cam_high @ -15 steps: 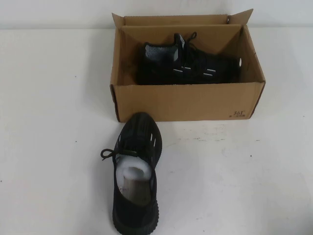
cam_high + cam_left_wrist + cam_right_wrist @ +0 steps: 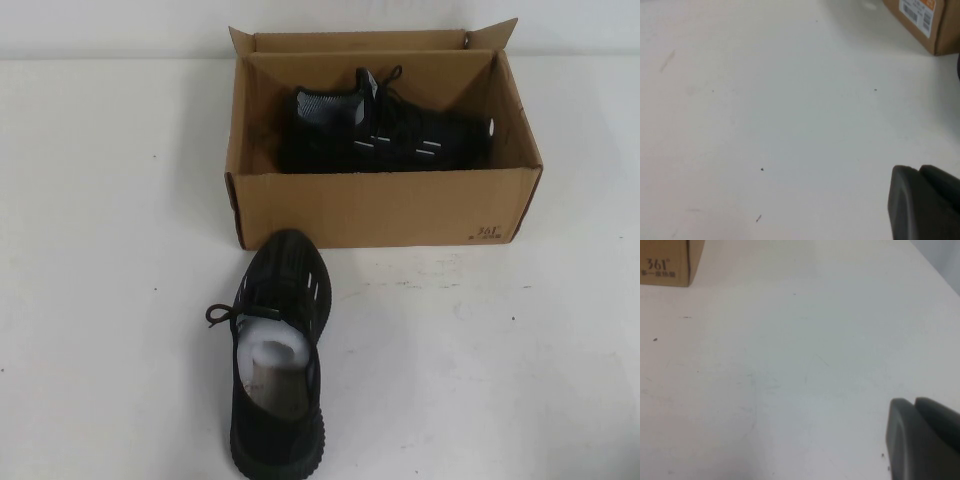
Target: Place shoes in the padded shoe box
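Note:
The brown cardboard shoe box (image 2: 385, 208) stands open at the back middle of the table. One black sneaker (image 2: 385, 132) lies inside it on its side. The other black sneaker (image 2: 280, 350) stands on the table in front of the box, toe towards the box and white stuffing in its opening. Neither gripper shows in the high view. My left gripper (image 2: 917, 171) hangs over bare table, fingers together and empty, with a box corner (image 2: 920, 20) far off. My right gripper (image 2: 914, 403) is also shut and empty over bare table, with the printed box corner (image 2: 665, 262) far off.
The white table (image 2: 500, 350) spreads to both sides of the box and the shoe. A pale wall runs behind the box. The table's edge shows in the right wrist view (image 2: 940, 265).

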